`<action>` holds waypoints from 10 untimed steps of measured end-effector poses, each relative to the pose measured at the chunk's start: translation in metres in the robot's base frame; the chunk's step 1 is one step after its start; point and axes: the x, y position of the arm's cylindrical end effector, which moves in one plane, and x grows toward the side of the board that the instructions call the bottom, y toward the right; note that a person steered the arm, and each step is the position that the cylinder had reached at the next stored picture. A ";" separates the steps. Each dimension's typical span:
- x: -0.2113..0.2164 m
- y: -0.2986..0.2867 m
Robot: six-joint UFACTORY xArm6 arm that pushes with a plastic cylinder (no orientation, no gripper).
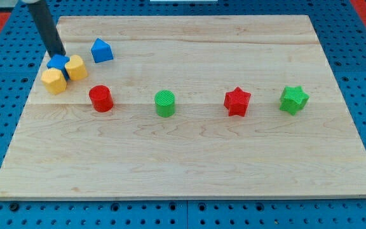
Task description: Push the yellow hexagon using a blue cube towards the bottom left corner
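A blue cube sits near the board's top left, touching two yellow blocks: one just below it and one to its right. Which one is the hexagon is hard to tell. My tip rests at the cube's top edge, with the dark rod rising up and to the left out of view.
A blue triangular block lies right of the cluster. Across the middle of the wooden board stand a red cylinder, a green cylinder, a red star and a green star.
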 end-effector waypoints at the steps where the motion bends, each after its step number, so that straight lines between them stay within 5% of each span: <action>1: 0.037 0.000; 5: 0.035 0.049; 7: 0.075 -0.006; 10: 0.144 -0.003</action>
